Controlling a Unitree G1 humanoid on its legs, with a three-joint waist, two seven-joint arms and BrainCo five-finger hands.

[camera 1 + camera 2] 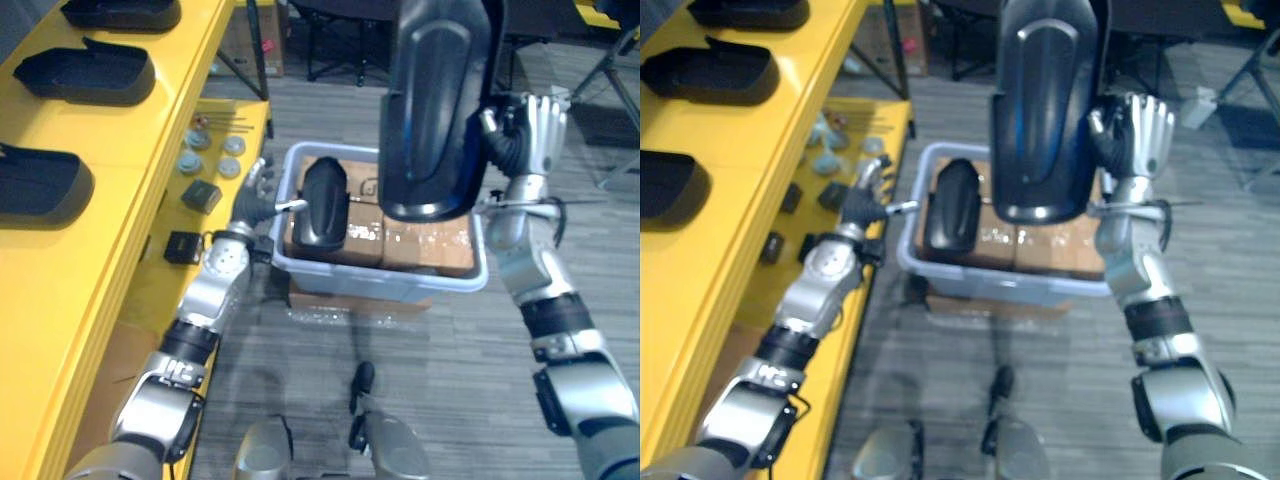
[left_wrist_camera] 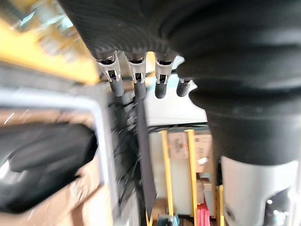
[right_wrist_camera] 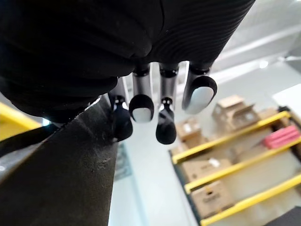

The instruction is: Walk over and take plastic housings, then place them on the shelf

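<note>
Above the bin (image 1: pixel 385 283), the right hand (image 1: pixel 530 125) holds the raised housing (image 1: pixel 432 110) upright. Its thumb is pinched onto the housing's near edge and its fingers are curled in around it. That looks like a light carrying grip, which would leave the long shell hanging clear of the bin's rim for the trip to the shelf. The left hand (image 1: pixel 252 195) hovers just outside the bin's left rim with relaxed fingers and nothing in them, probably ready to steady the bin or reach for the next piece. Inside the bin, toward its left wall, the binned housing (image 1: pixel 325 205) lies on top of cardboard boxes (image 1: pixel 430 245), which keep it high and easy to reach. To the left of the bin runs the yellow shelf (image 1: pixel 150 120), and the stored housings (image 1: pixel 85 72) lie flat in a row along it, each apart from the next. That spacing suggests the raised one belongs beside them. By count there are five housings: one in the right hand, one in the bin and three on the shelf. On the lower yellow ledge between shelf and bin sit about four round parts (image 1: pixel 233 146) and at least two small black blocks (image 1: pixel 200 195).
</note>
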